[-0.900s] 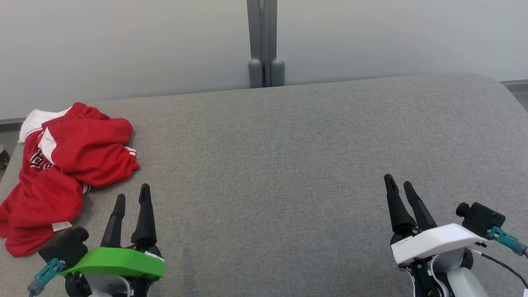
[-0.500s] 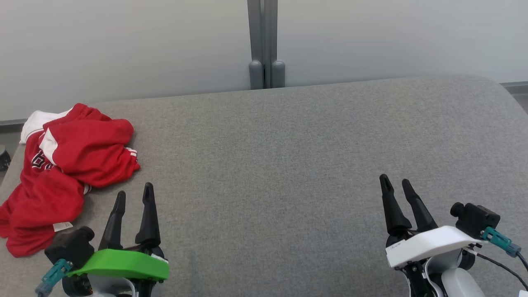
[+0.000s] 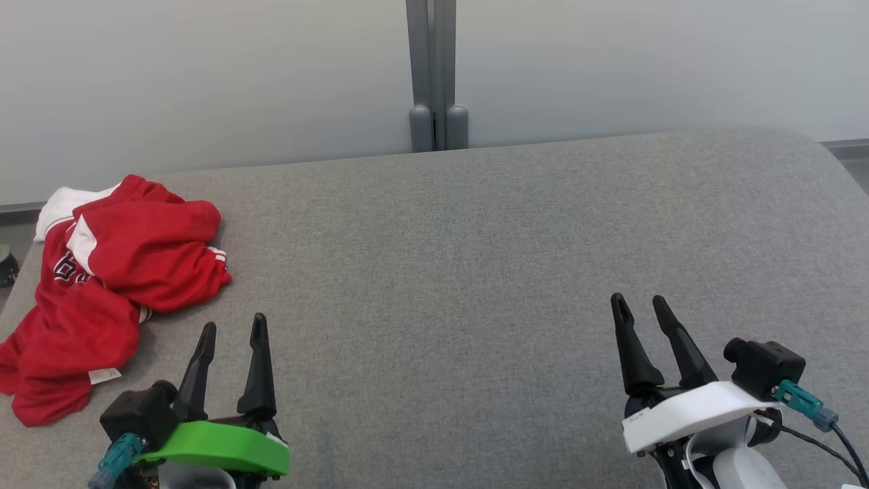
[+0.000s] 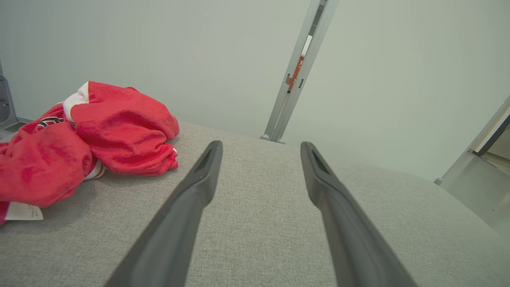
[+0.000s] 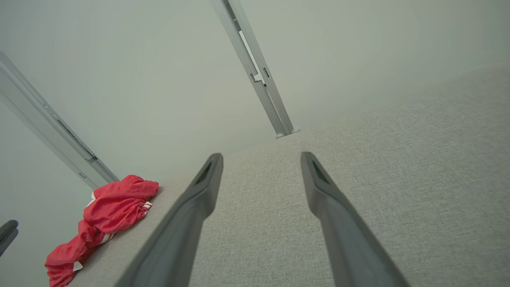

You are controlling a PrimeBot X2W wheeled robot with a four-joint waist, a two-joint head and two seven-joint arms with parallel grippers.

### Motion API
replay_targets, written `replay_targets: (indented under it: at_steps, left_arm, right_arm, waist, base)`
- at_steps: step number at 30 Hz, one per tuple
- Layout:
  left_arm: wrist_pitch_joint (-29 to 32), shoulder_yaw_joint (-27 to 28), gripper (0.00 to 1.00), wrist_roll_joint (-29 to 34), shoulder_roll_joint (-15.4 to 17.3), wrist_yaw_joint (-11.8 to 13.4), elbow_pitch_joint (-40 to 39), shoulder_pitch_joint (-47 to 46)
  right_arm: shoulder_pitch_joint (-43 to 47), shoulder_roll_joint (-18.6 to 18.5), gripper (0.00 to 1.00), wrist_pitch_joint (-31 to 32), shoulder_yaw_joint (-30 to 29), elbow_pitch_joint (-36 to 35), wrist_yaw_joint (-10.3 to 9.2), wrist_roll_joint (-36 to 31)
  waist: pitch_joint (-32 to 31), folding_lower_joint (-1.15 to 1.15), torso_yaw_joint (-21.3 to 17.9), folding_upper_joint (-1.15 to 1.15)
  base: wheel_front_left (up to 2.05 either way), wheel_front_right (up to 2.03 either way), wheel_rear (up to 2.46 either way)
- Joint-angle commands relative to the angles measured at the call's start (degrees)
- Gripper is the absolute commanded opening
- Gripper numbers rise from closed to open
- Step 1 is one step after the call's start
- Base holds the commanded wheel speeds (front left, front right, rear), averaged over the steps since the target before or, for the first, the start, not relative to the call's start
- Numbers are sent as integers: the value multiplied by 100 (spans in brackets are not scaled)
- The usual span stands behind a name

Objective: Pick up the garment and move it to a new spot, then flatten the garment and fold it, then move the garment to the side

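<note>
The garment is a crumpled red and white top lying in a heap at the far left of the grey table. It appears as a red garment at the left of the left wrist view and small as the garment at the lower left of the right wrist view. My left gripper stands open just right of the heap's near end, apart from it, with nothing between its fingers. My right gripper is open over bare cloth at the right, far from the garment.
A pale wall with a grey post runs behind the table's far edge. The garment's left side hangs near the table's left edge. A dark object sits just off that edge.
Both grippers have drawn back toward the bottom of the head view and shifted a little inward. The garment lies as before. Both stay open.
</note>
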Motion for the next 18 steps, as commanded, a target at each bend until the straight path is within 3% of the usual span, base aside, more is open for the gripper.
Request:
replay_targets:
  at_steps: [1,18]
  left_arm:
    - [-52,6,100,140,14,0,-5,-2]
    - [-264,-100,100,961,12,-59,73,77]
  right_arm:
    - [3,-31,100,-59,25,-69,3,-140]
    - [107,-35,100,-275,35,-88,3,-920]
  waist:
    - [-10,0,5,0]
    - [-79,0,40,0]
  base:
    - [0,0,0]
    - [0,0,0]
